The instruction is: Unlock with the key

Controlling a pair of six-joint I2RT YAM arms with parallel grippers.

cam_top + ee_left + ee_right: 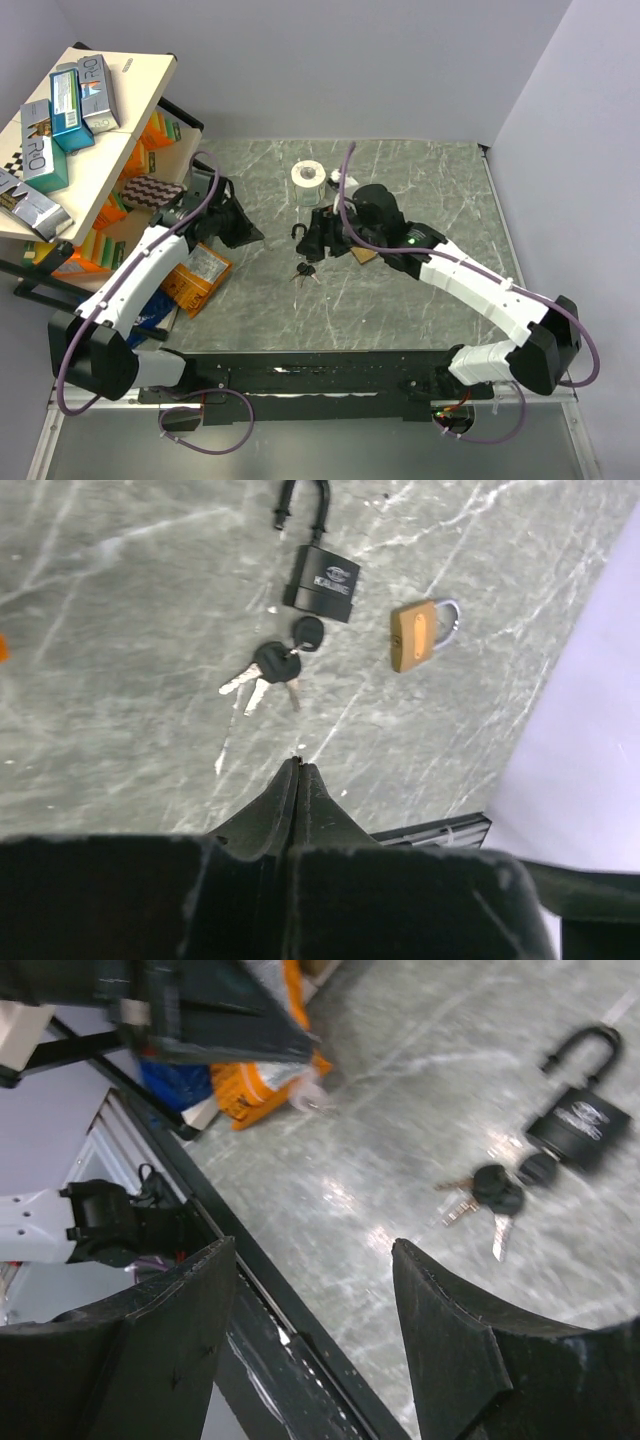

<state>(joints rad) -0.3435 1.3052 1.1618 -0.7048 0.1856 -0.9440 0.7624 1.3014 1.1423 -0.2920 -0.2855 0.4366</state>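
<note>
The key (pixel 305 272) is a small bunch with black heads and silver blades, lying flat on the marble table. It also shows in the left wrist view as the key (pixel 272 667) and in the right wrist view as the key (pixel 493 1191). Just beyond it lies a black padlock (pixel 322 580), also seen from the right wrist as the black padlock (pixel 578 1120). A brass padlock (pixel 420 635) lies to its right. My left gripper (pixel 298 765) is shut on another small, thin key. My right gripper (pixel 312 1250) hovers open above the table, holding nothing.
A white tape roll (pixel 308 177) stands at the back of the table. An orange packet (pixel 197 275) and a shelf of boxes (pixel 70 110) sit at the left. The black frame rail (pixel 270 1310) runs along the table's near edge.
</note>
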